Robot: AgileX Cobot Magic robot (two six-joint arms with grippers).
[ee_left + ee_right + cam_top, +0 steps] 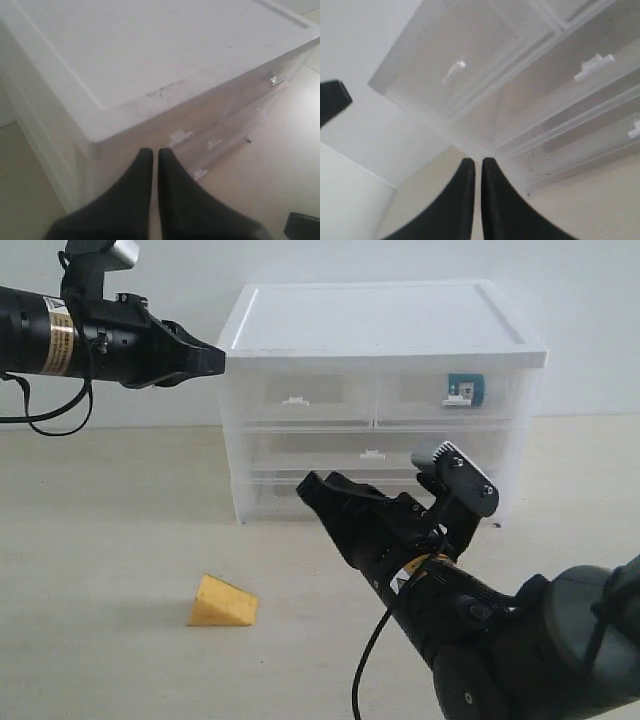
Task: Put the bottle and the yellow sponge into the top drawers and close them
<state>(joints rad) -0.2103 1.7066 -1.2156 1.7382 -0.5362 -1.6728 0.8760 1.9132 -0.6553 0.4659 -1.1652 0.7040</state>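
Bottle sits inside the shut right top drawer; sponge lies on the desk at seven o'clock. Both hands clenched, empty. Right hand should hook the left drawer handle squarely.

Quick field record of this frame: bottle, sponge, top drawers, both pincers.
bottle: inside the right top drawer, seen through its clear front
yellow sponge: on the desk, left of and in front of the drawer unit, untouched
top drawers: both appear closed
left pincer: shut, empty, at the unit's top left corner
right pincer: shut, empty, low in front of the unit
remaining: sponge not yet stowed
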